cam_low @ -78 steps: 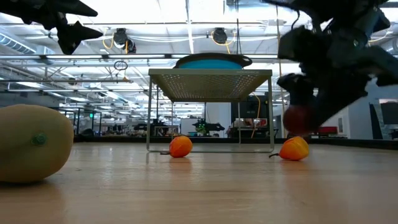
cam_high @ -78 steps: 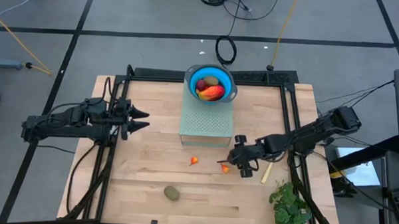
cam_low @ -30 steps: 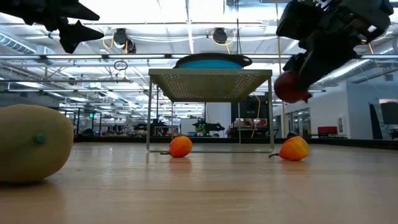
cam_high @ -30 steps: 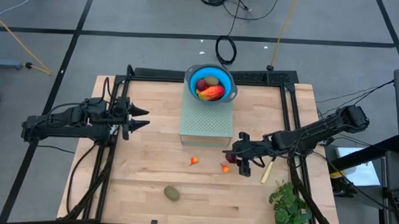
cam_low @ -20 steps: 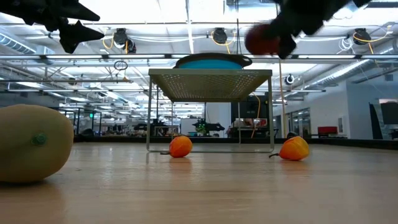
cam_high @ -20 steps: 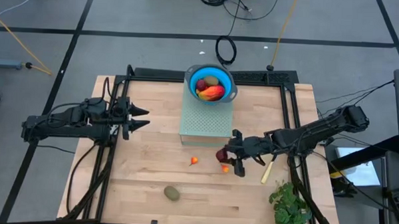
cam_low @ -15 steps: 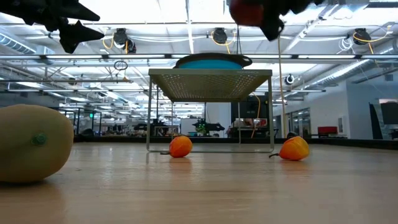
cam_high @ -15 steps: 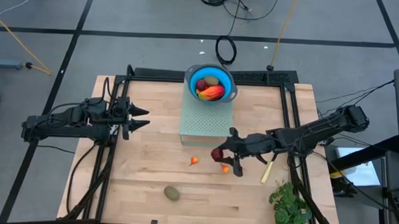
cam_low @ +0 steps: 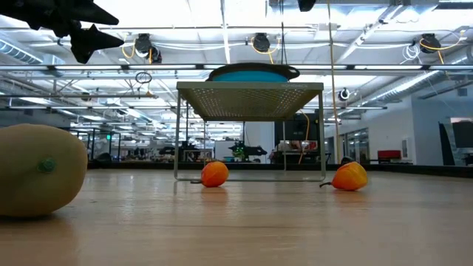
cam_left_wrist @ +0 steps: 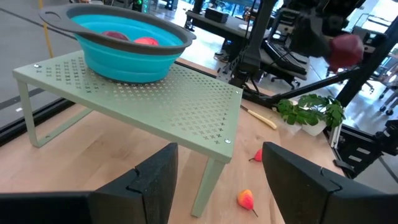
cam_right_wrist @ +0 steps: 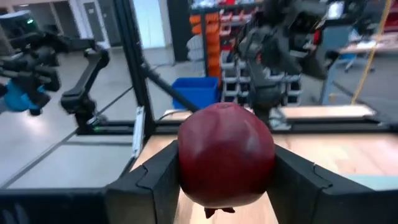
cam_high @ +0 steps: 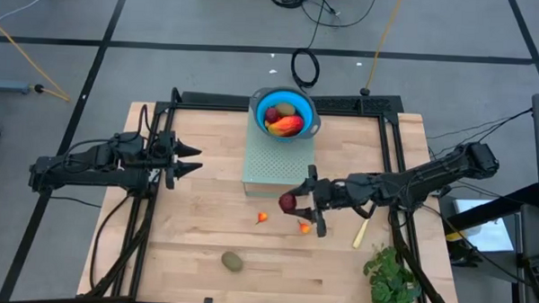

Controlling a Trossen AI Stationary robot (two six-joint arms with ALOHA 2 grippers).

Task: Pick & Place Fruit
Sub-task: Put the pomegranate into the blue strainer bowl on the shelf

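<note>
Right gripper [cam_high: 296, 205] has moved up and toward the table's middle since the earlier frames, carrying the dark red round fruit [cam_high: 287, 203] with it; earlier it was low near the knife, and now it has risen out of the top of the low view. Jaws are closed partway on that fruit, one finger on each side, clear in the right wrist view [cam_right_wrist: 226, 154]. In the high view the held fruit shows just off the front right corner of the green perforated stand [cam_high: 278, 165].

Left gripper [cam_high: 186, 160] unchanged, parked over the left part of the table, jaws partly apart, nothing between them; in its wrist view both fingers [cam_left_wrist: 149, 183] show with a clear gap.

Blue bowl [cam_high: 308, 112] sits on the stand's far end, holding a larger orange-red oblong [cam_high: 285, 125], another dark red round piece [cam_high: 272, 114] and a greenish one [cam_high: 289, 108].

On the wooden table [cam_high: 195, 230]: two tiny orange-red pieces, one [cam_high: 262, 217] in front of the stand, the other [cam_high: 304, 227] just under the right gripper; neither has shifted. Brownish-green oval fruit [cam_high: 232, 261] lies nearer the front edge, well apart from both, large at the left of the low view [cam_low: 41, 170].

Yellow-handled knife [cam_high: 361, 233] lies right of the right gripper; leafy green bunch [cam_high: 391, 277] at the front right corner.
</note>
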